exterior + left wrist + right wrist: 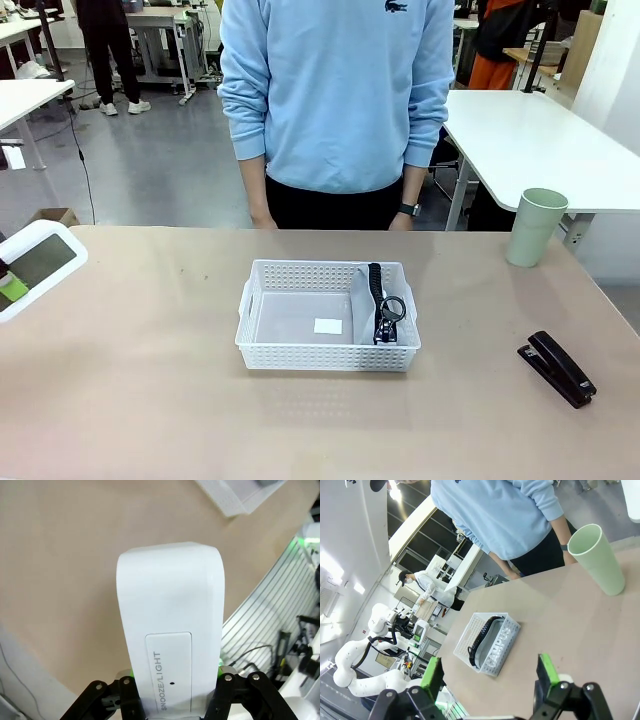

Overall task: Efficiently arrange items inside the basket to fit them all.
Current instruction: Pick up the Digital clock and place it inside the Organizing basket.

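Basket (320, 357), white with perforated walls, sits mid-table (150, 400), straight in front of the person (335, 90) standing at the far side.

At the far left, the small white rectangular box (40, 262) is tilted over the table's left edge, its dark face turned up. The left gripper (173, 675) pinches it, green pads pressed against its two sides just below a button printed "SNOOZE/LIGHT".

Inside the basket, a small white patch (328, 325) shows on the bare floor. The grey pouch (362, 310) stands on edge along the right wall, with its black strap (375, 285) on top and a metal ring (392, 308) beside it.

Further right, the pale green cup (535, 227) stands upright near the table's far right corner. The black stapler (557, 368) lies nearer the robot by the right edge, well apart from the basket.

The right gripper (490, 677) hangs above the table with its fingers spread wide and nothing between them.
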Action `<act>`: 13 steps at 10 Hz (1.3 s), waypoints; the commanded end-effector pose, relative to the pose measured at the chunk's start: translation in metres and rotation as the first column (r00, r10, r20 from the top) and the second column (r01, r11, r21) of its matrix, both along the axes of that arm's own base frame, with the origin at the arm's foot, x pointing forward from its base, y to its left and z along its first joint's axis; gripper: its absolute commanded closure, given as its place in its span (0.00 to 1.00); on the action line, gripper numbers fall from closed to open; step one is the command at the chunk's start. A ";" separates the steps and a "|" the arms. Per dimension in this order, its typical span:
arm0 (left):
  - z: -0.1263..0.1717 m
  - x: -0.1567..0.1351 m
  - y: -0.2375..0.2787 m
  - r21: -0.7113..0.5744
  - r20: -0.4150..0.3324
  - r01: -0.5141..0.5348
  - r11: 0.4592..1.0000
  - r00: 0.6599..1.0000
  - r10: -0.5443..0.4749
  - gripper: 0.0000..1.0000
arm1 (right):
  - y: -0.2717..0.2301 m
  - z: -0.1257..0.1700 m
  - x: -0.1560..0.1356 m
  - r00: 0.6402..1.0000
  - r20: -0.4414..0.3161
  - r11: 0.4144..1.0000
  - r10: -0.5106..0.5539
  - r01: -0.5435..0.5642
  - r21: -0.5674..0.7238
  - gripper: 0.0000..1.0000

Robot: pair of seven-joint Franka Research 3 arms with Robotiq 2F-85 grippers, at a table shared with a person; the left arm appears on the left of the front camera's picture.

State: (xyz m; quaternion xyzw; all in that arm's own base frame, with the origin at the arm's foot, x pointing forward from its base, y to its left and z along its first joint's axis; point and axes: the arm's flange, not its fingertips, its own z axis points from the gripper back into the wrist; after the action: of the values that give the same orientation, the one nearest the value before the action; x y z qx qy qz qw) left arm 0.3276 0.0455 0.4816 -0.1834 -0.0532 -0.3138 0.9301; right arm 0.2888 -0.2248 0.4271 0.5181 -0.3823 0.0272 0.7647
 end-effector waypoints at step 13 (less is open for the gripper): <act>-0.043 0.085 -0.413 0.302 0.018 0.177 0.937 0.981 -0.191 0.49 | 0.000 0.001 0.002 0.999 0.036 1.000 -0.006 0.006 0.005 0.00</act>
State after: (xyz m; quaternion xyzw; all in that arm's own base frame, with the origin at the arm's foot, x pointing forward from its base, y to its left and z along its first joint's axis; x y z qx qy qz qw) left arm 0.4180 -0.3747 0.4424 -0.0120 0.0071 -0.4126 0.9108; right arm 0.2889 -0.2247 0.4274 0.5180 -0.3821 0.0276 0.7648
